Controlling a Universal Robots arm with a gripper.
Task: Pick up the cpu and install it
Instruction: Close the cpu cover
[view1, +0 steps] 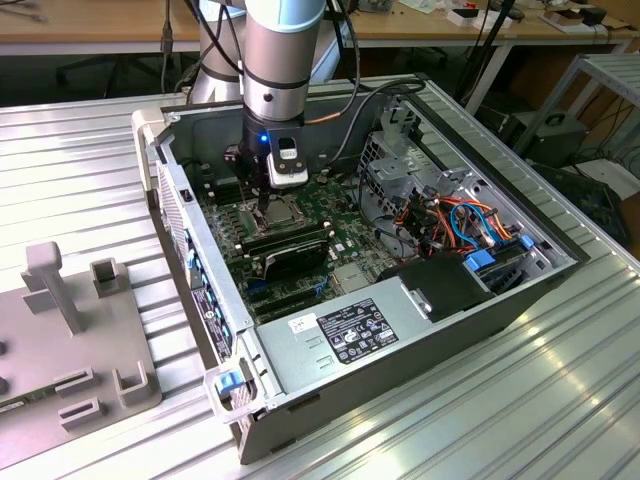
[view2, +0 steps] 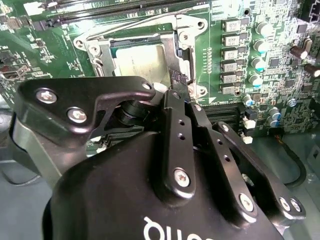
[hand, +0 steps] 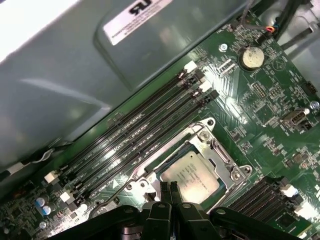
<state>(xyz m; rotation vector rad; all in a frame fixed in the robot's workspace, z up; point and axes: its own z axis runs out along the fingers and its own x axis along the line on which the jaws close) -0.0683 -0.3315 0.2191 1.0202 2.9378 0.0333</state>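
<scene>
The cpu (hand: 192, 175) is a small silver-grey square lying flat inside the metal-framed socket (hand: 220, 150) on the green motherboard; it also appears in the second wrist view as cpu (view2: 137, 62). My gripper (hand: 169, 189) hangs just above the cpu's near edge, its two black fingertips pressed together and shut with nothing visible between them. In the exterior view the gripper (view1: 266, 200) reaches down into the open computer case over the socket (view1: 283, 212). The gripper's black body (view2: 165, 165) hides part of the socket in the second wrist view.
Rows of black memory slots (hand: 140, 130) run beside the socket, and a grey case wall (hand: 75, 75) rises behind them. A power supply (view1: 350, 335), a black card (view1: 290, 250) and coloured cables (view1: 460, 225) crowd the case. A grey fixture plate (view1: 70, 340) lies at the exterior view's left.
</scene>
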